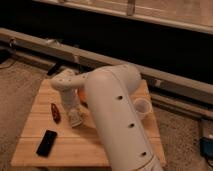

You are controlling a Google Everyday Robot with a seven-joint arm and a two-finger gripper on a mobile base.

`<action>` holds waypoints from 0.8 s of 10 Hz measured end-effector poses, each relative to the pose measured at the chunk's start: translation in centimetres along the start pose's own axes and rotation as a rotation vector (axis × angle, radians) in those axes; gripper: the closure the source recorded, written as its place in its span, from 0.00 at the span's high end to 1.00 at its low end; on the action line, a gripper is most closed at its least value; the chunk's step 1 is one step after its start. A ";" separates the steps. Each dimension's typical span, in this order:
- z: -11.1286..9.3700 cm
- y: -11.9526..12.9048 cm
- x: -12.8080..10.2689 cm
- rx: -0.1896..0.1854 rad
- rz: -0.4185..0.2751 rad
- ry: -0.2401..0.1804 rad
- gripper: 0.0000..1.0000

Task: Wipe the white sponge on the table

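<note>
1. A low rectangular tabletop of light wooden planks (pixel 35 112) carries everything. A flat black rectangular phone (pixel 46 142) lies near its front left corner.
2. Just behind the phone and slightly to its right in the view lies a small dark red elongated object (pixel 56 112). What it is cannot be told.
3. Well to the right of the phone and a little farther back, a round white cup (pixel 141 106) stands upright near the tabletop's right edge.
4. Farther behind the phone than the red object, and more to the right, an orange thing (pixel 81 95) shows only as a sliver; the rest is hidden by the arm.
5. The thick white robot arm (pixel 117 120) rises from the front edge to the right of the phone. It covers the middle of the tabletop and blocks the ground between the phone's side and the cup.
6. The tool (pixel 75 117) points down from the arm's bent wrist, behind and to the right of the phone, just beside the red object and apart from it. Whether it is opened wide or narrow cannot be told.
7. A small whitish soft block, the white sponge (pixel 76 122), sits on the tabletop at the tool's lower tip, behind and right of the phone. It meets the tool, but whether it is gripped or only pressed cannot be told.
8. Counted: one phone, one red object, one cup, one orange thing, one sponge, one arm with one tool.
</note>
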 end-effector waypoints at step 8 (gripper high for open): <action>0.7 -2.0 3.2 0.027 0.045 0.055 0.17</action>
